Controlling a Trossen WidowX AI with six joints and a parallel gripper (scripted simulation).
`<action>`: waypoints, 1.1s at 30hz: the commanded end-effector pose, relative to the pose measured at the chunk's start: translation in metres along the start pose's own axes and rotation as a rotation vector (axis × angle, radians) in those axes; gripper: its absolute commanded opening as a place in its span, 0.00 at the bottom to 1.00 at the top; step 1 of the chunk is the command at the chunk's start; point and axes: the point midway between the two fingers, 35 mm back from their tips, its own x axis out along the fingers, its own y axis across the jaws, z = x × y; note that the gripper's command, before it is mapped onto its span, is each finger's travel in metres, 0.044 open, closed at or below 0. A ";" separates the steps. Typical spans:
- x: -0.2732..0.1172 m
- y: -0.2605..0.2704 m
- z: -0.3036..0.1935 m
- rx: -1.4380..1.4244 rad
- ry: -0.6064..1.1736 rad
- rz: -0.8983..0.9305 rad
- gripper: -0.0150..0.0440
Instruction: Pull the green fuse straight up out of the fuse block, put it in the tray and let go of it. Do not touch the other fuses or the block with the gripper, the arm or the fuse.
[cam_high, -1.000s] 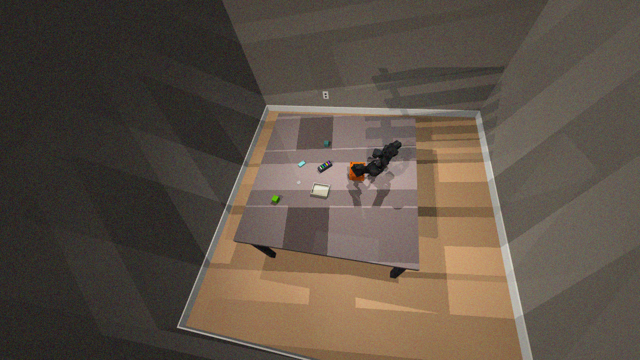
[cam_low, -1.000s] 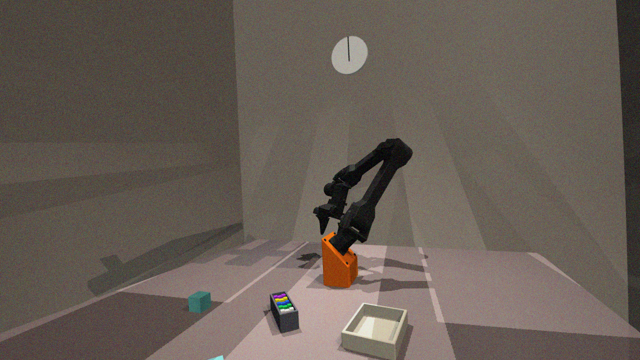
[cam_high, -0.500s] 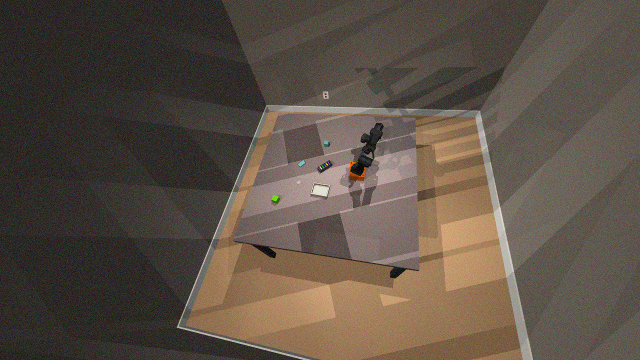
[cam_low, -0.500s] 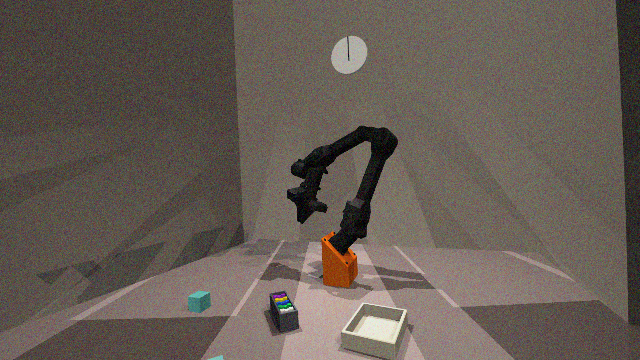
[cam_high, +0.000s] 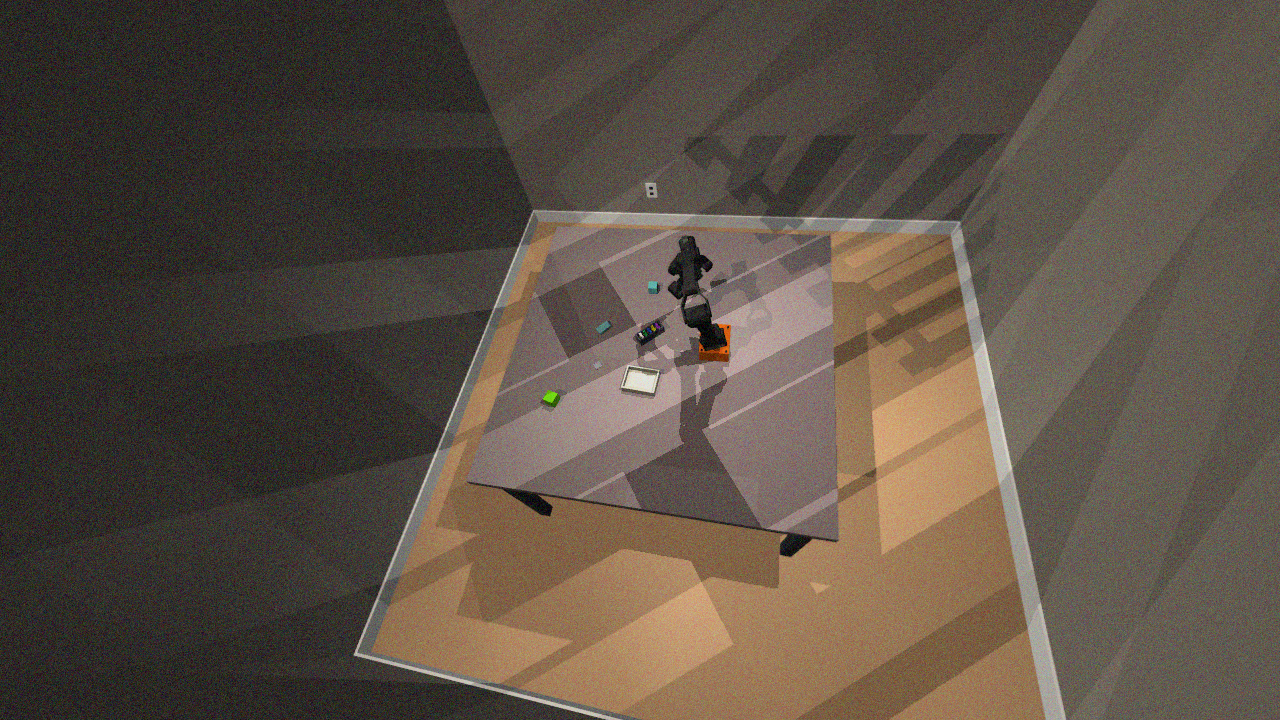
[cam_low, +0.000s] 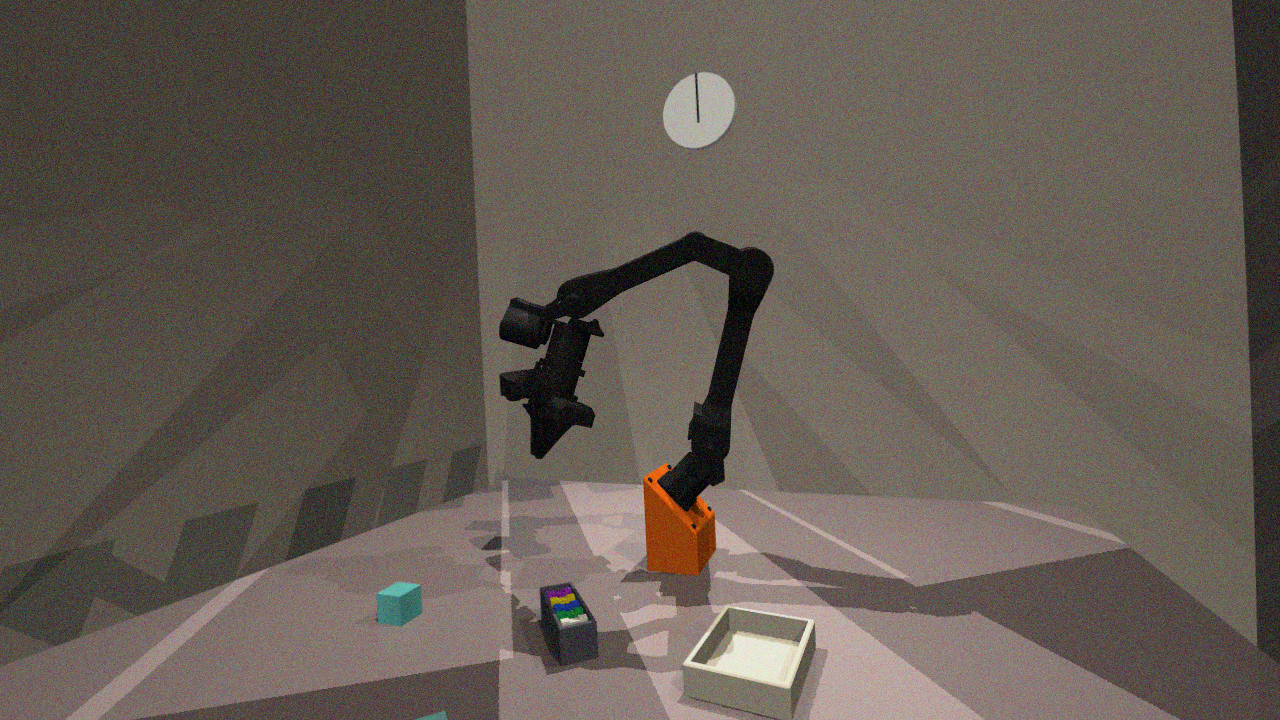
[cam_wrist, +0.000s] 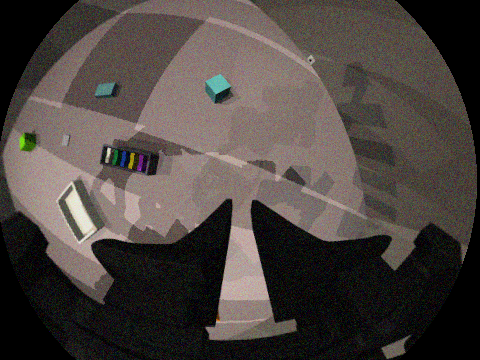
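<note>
- Exterior view, foreground: the tray (cam_low: 750, 662) sits nearest the camera, open-topped; I see nothing in it.
- Just left of the tray and apart from it stands the fuse block (cam_low: 568, 624), its coloured fuses in a row. The green fuse (cam_low: 567, 605) is seated in its slot, between a white and a blue one.
- Left of the block lies a teal cube (cam_low: 399, 602), which I judge irrelevant to the task.
- Behind these, the orange base (cam_low: 677, 533) carries the arm (cam_low: 729, 349), which arches up and over to the left.
- The gripper (cam_low: 540, 447) hangs high above the table, well apart from the block, pointing downward. Its fingers are drawn nearly together on nothing; the wrist view shows only table surface in the narrow gap.
- I judge the step in hand to be the approach: nothing is grasped yet.
- My next move calls for spreading the fingers, centring over the green fuse and descending vertically, since its neighbours stand close on both sides.
</note>
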 end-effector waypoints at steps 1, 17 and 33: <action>0.015 0.047 0.023 0.035 0.037 0.046 0.38; 0.082 0.226 0.024 0.183 0.305 0.136 0.38; 0.092 0.229 0.028 0.183 0.304 0.136 0.38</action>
